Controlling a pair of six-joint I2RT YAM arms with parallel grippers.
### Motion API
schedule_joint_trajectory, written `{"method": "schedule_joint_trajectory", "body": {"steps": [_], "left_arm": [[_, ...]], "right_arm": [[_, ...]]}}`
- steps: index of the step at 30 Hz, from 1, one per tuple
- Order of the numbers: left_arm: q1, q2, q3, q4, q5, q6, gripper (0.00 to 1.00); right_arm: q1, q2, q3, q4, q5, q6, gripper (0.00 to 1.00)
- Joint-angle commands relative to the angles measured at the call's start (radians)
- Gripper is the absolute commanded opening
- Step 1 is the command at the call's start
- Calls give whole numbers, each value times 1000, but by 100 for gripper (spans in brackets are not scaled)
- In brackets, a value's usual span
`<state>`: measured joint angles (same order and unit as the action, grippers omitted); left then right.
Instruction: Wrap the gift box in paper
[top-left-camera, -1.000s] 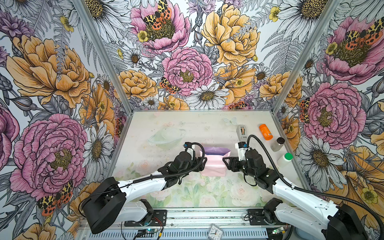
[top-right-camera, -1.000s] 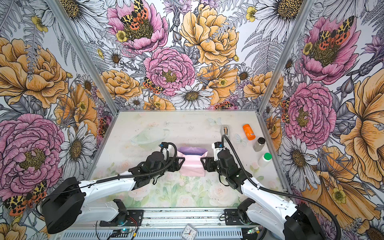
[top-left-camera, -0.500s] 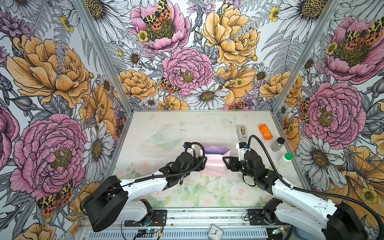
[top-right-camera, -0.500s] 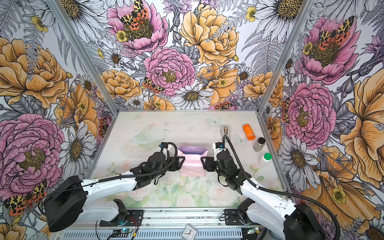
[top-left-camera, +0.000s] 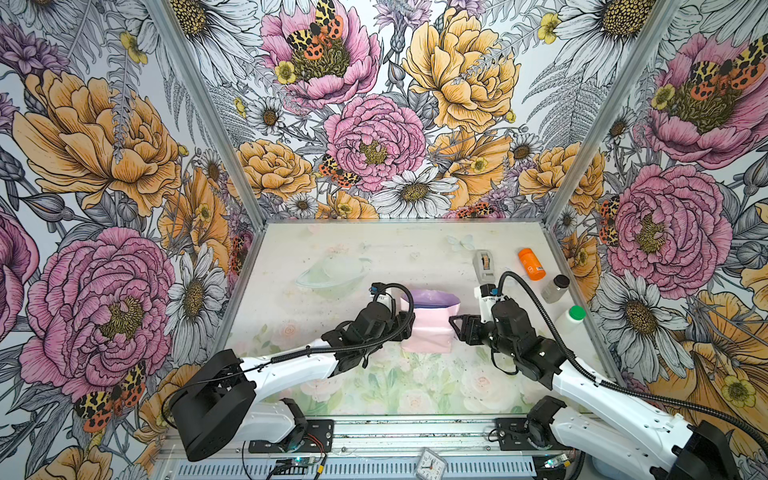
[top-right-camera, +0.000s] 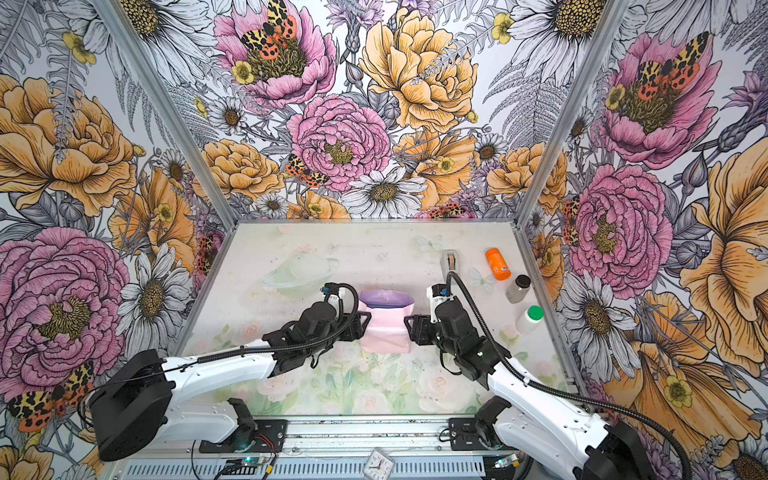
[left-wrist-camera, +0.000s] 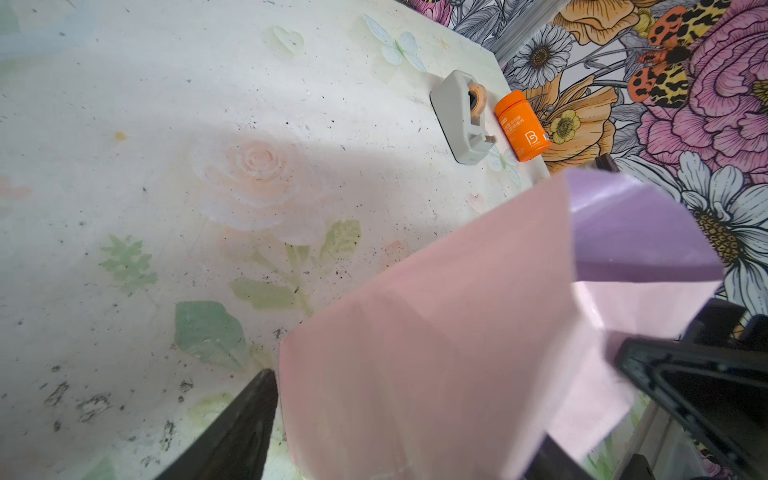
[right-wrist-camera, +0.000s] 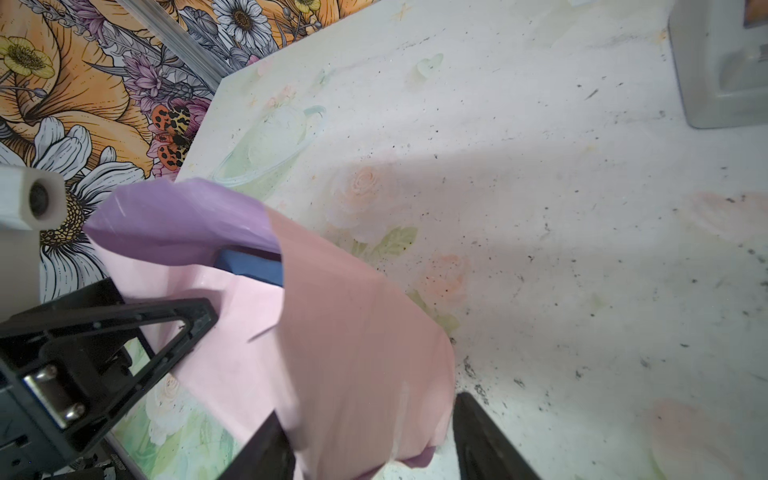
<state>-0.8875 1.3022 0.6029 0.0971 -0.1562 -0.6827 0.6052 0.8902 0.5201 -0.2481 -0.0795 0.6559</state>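
Flanking the box (right-wrist-camera: 249, 266), the left end effector (top-left-camera: 409, 323) and right end effector (top-left-camera: 455, 328) hold jaws apart astride the paper's (top-left-camera: 428, 332) upturned side flaps, probably to crease them inward; the paper drapes over the box.

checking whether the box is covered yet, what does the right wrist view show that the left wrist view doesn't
Only the right wrist view: a strip of the navy gift box peeking out between folds of the paper. Only the left wrist view: the orange bottle beside the grey tape dispenser. Both: the paper, pink with a lilac flap, and the tape dispenser, cropped in the right wrist view.
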Motion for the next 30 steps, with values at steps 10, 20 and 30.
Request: {"method": "schedule_joint_trajectory", "body": {"steps": [10, 20, 30], "left_arm": [[-27, 9, -8, -166, -45, -1, 71], [-26, -9, 25, -195, -138, -30, 67], [-7, -15, 57, -137, -171, -2, 57]], "right_arm": [[36, 141, 41, -3, 109, 24, 56], [42, 177, 34, -3, 99, 18, 40], [57, 179, 28, -3, 85, 4, 38]]}}
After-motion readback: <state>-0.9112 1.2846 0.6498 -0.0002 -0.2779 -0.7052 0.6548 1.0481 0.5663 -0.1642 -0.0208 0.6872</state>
